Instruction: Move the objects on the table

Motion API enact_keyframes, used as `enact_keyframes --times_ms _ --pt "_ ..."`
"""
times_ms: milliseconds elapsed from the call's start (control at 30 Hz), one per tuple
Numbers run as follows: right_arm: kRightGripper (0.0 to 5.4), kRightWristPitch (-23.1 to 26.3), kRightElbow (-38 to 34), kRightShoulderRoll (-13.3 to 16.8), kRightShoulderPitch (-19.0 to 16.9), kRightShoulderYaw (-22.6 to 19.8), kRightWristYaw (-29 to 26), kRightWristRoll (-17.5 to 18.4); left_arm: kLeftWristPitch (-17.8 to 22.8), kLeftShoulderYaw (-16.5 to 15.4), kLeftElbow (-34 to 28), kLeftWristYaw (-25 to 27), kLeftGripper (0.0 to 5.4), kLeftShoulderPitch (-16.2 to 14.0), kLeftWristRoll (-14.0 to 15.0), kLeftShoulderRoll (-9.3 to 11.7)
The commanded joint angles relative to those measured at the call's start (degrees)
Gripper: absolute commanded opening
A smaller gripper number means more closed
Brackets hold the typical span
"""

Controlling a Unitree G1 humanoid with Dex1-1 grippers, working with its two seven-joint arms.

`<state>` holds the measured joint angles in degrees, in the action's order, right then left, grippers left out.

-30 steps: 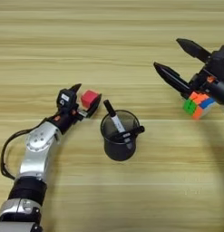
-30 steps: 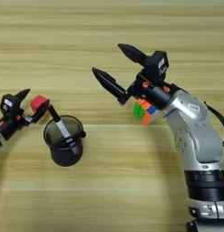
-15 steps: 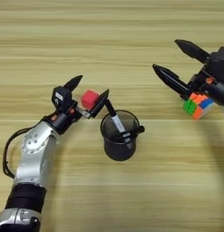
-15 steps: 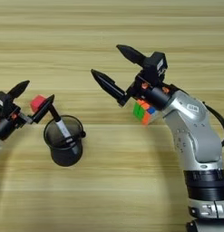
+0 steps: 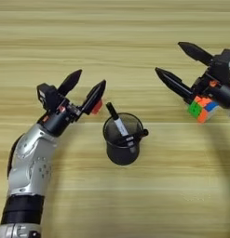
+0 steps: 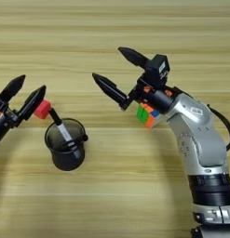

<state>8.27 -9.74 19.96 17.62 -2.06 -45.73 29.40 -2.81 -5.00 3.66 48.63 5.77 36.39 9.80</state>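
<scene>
While the left gripper (image 5: 85, 88) is hanging at mid-left with its fingers spread wide, I am reading the red cube (image 6: 42, 109) as lying on the table (image 5: 116, 37) just beyond its right fingertip, touching or nearly so. The cup (image 5: 122, 145) is sitting at centre, just right of the cube, with pens (image 5: 117, 123) leaning out (one towards the cube). The right gripper (image 6: 120, 69) is also gaping, its wrist over the puzzle cube (image 6: 148, 115) at mid-right. If regrasping, I would straddle the cube squarely, approaching from the left to avoid that pen.
</scene>
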Motion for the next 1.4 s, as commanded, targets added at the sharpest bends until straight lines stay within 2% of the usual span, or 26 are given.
enact_keyframes --times_ms 33,200,300,433,600,867,1400 --pt "5.4 -0.36 -0.15 0.74 0.13 0.45 -0.96 -0.62 0.67 2.38 -0.89 3.52 5.37 -1.88 -1.64 1.29" --pt "5.4 -0.34 -1.44 0.87 -0.2 1.04 -2.16 -0.23 0.61 4.47 -1.66 6.32 5.37 -3.21 -2.66 2.15" --pt "5.4 -0.38 -2.08 0.95 -0.48 1.25 -2.77 -0.08 0.0 5.6 -1.49 7.19 5.37 -3.59 -4.26 2.53" --pt "5.4 -0.38 -2.29 0.84 -0.58 1.32 -2.99 -0.18 -0.83 6.32 -0.06 6.37 5.37 -3.04 -6.65 2.6" --pt "5.4 -0.36 -2.69 0.77 -0.66 1.87 -2.92 -0.36 -1.37 6.32 0.93 5.85 5.37 -2.49 -8.17 2.24" --pt "5.4 -0.56 -2.77 0.7 -0.8 2.32 -2.78 -0.62 -1.6 5.71 2.82 3.67 4.69 -1.41 -9.4 1.81" --pt "5.4 -3.09 -2.45 2.08 -2.38 3.46 -5.77 -2.32 -1.93 5.84 3.87 3.43 3.26 -1.11 -9.79 1.81"
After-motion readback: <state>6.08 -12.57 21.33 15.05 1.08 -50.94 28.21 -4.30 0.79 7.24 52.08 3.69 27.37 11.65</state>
